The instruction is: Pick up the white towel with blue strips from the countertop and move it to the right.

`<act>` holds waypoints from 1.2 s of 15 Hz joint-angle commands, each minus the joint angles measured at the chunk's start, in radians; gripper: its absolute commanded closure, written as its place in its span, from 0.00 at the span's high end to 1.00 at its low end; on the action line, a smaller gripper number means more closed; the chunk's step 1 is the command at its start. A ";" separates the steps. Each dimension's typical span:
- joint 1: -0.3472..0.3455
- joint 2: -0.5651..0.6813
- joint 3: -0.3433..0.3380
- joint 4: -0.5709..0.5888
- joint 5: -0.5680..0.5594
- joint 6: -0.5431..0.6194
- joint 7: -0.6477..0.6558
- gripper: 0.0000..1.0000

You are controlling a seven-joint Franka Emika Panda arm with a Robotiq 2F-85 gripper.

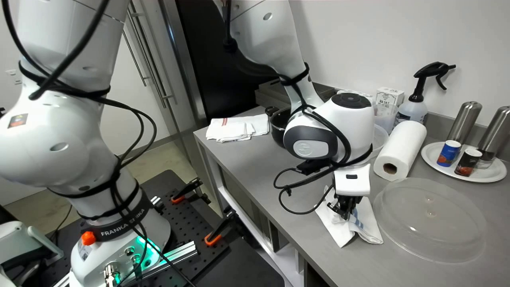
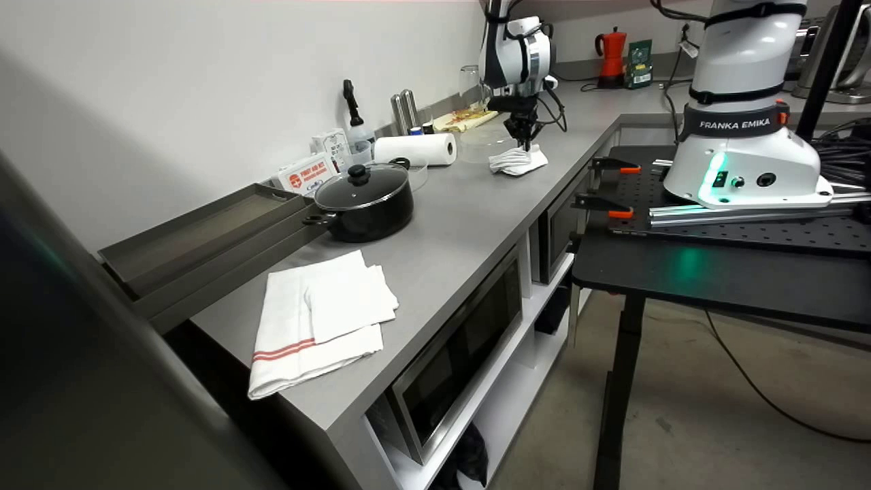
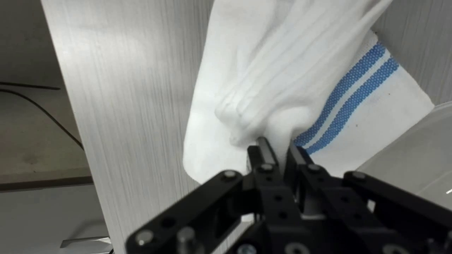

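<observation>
Where the pincer [image 3: 279, 146] clamps the white towel [image 3: 293, 88], soft pleats, woven blue stripes [image 3: 343, 116]

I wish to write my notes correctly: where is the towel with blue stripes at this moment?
In an exterior view the blue-striped towel lies right of centre on the countertop, pinched by the pincer, with the clear cover at its right.

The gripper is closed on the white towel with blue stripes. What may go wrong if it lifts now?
The gripper seems to pinch only a bunched fold of the white towel, so the towel may slip out or unfold as it rises. The towel's striped side lies right beside the clear lid; whether they touch I cannot tell, but a low sideways move might drag the lid along.
</observation>
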 commanded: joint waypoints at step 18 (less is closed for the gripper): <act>-0.184 0.201 -0.039 0.301 -0.038 -0.256 0.151 0.03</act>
